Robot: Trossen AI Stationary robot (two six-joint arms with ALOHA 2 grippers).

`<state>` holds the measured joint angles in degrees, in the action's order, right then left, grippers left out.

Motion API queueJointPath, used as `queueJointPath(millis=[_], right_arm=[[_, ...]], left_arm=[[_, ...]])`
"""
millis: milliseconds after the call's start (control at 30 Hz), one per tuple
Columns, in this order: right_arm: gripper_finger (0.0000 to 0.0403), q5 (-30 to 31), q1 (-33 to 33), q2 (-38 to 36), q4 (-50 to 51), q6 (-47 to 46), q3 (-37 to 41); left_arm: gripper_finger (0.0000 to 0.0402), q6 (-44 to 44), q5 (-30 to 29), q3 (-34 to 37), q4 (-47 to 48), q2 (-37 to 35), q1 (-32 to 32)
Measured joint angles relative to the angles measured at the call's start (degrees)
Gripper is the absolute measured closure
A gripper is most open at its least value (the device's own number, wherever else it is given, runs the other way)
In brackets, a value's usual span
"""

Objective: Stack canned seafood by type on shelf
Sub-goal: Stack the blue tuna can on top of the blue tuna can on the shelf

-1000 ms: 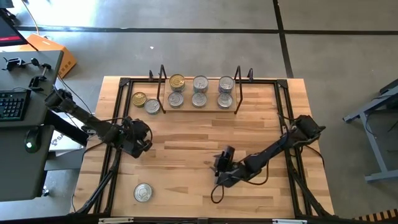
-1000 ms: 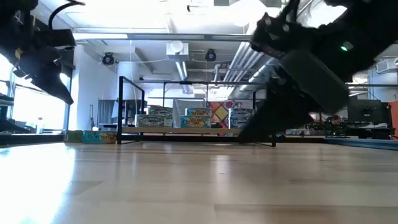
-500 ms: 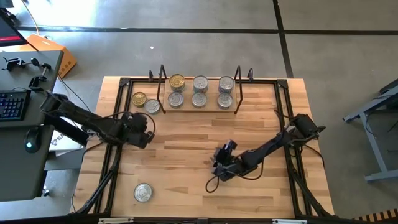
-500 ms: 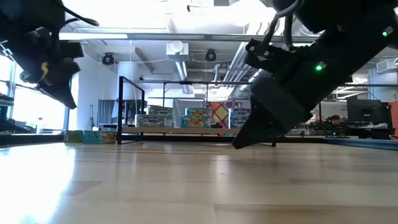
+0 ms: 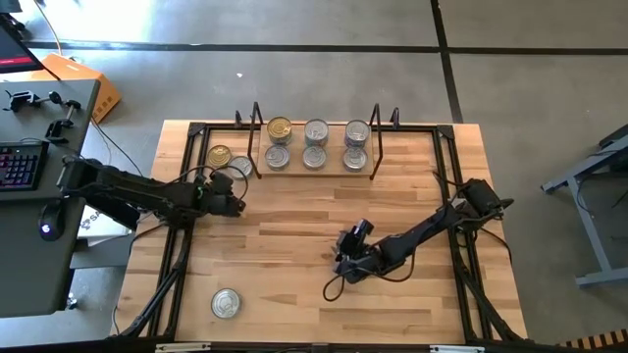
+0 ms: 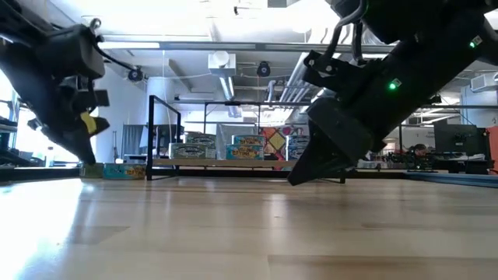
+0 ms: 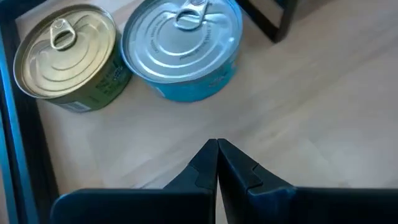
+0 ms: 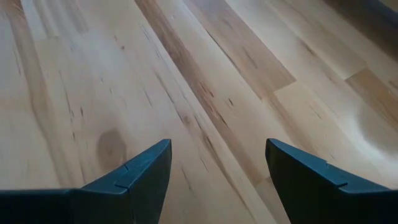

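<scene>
- Nearest: lone silver-lid tin (image 5: 226, 303) at front-left of tabletop (image 5: 294, 221), well apart from everything, not yet fetched.
- Mid tabletop: right pincer (image 5: 345, 263) hangs low over bare wood, jaws spread wide, nothing betw. them; right wrist view shows only planks. Waiting, I'd say.
- Further back, left side: left pincer (image 5: 234, 204) clenched tight, empty, tips pressed together in its wrist view, aimed at 2 loose tins just ahead.
- Those 2: blue-sided silver tin (image 7: 182, 48) and gold-lid tin (image 7: 66, 57), touching or nearly, on tabletop just outside shelf's left uprights.
- Farthest: shelf (image 5: 314, 169) holds about 9 tins in 2 rows, back row stacked two high; one gold lid (image 5: 280, 128) at back-left, other visible lids silver.
- Step in hand, judged: left arm closing on the silver tin.
- Next calls for: spread jaws, straddle tin w/o nudging gold neighbour, lift onto shelf w/ same type.
</scene>
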<state>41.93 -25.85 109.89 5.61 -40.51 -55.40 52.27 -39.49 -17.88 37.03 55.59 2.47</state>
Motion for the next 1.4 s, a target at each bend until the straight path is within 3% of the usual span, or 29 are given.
queueJointPath(millis=[200,567,933,1100,1200,1400], right_arm=[[0.0151,-0.02,0.0,0.0,-0.28,0.01,0.0],[0.0151,0.04,0.04,0.0,-0.33,0.02,-0.02],[0.0151,0.09,0.04,0.02,-0.33,0.02,-0.02],[0.0151,0.09,0.04,0.02,-0.33,0.02,-0.02],[0.0151,0.1,0.04,0.02,-0.33,0.02,-0.02],[0.0151,0.11,0.04,0.04,-0.35,-0.02,-0.02]], left_arm=[[0.0401,-3.65,-2.48,0.6,-3.35,0.0,-2.23],[0.0401,-18.0,-5.88,0.58,-13.41,0.0,-11.09],[0.0401,-18.3,-2.82,0.58,-10.59,0.0,-12.67],[0.0401,-18.39,3.77,0.58,-9.42,0.0,-12.52],[0.0401,-17.1,12.09,0.57,-9.41,-0.29,-10.85],[0.0401,-10.51,23.5,0.49,-8.38,-1.68,-0.94]])
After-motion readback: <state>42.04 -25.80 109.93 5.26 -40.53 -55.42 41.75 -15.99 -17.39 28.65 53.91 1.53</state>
